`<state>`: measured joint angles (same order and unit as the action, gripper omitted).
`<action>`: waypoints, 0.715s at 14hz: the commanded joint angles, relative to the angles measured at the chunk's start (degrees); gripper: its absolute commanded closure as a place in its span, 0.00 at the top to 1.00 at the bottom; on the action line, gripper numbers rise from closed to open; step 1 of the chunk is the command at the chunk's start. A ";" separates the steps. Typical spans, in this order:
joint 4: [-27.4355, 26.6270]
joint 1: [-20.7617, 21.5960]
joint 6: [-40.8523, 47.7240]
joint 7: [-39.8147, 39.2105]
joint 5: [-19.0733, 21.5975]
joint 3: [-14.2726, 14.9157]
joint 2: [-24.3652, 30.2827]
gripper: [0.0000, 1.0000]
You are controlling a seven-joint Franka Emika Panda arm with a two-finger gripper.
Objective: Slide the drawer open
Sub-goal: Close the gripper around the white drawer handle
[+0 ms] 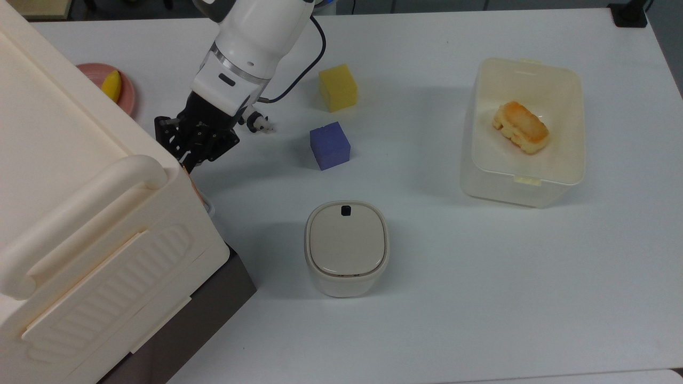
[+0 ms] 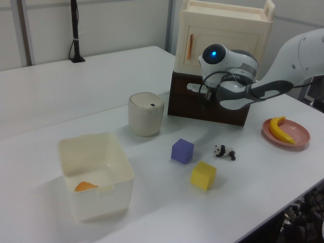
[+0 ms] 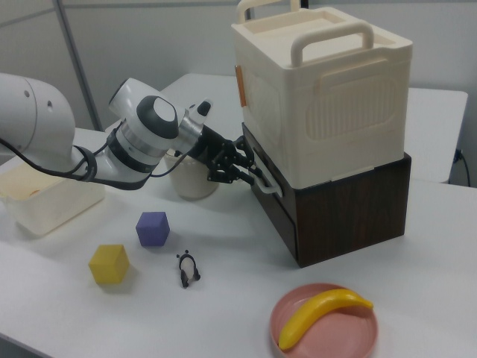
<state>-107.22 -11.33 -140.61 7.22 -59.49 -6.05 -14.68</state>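
The gripper (image 3: pixel 250 173) pinches the white handle (image 3: pixel 267 179) on the dark drawer (image 3: pixel 270 203). Above it sits the cream box (image 3: pixel 328 97); in front of it, a toy panda (image 3: pixel 188 269) lies on the table (image 3: pixel 223 313).

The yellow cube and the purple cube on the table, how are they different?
The yellow cube is bright yellow; the purple cube is a dull violet-blue. In the top view the yellow cube sits higher up, while the purple cube lies nearer the lidded cream pot. Both are similar-sized blocks resting flat on the white table, untouched.
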 commanded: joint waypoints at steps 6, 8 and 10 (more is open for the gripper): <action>-0.53 0.08 -0.89 0.77 -1.50 0.25 0.36 0.10; -0.53 -0.01 -0.89 0.69 -1.50 0.25 0.27 0.05; -0.53 -0.01 -0.89 0.69 -1.50 0.25 0.27 0.00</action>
<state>-107.33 -11.29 -140.61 6.67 -59.85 -6.06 -14.69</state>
